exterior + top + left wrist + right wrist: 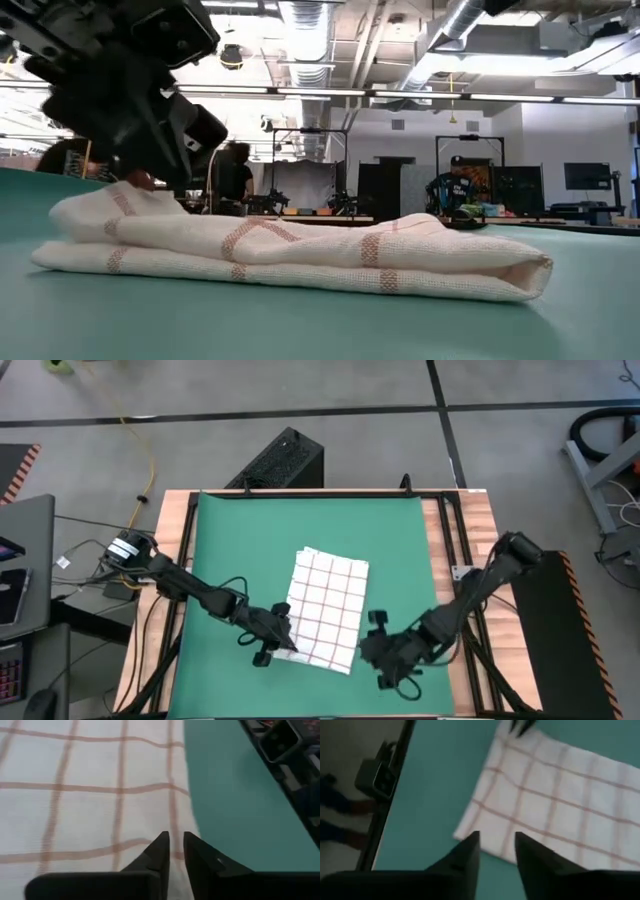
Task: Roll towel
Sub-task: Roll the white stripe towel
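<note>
- The towel (pixel 327 607) lies folded flat on the green mat (pixel 240 540), between both grippers.
- Left gripper (pixel 285 643) is slightly parted over the towel's near corner, gripping nothing.
- Right gripper (pixel 368 643) is open and empty, just beside the towel.

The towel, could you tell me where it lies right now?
In the high view the towel lies folded on the green mat, toward its near edge, with the left gripper at its near-left corner and the right gripper just beside it.

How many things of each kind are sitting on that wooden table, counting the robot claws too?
Checked towel: 1
Green mat: 1
Robot claws: 2, the left gripper at the towel's near corner, the right gripper just beside the towel
Total: 4
</note>
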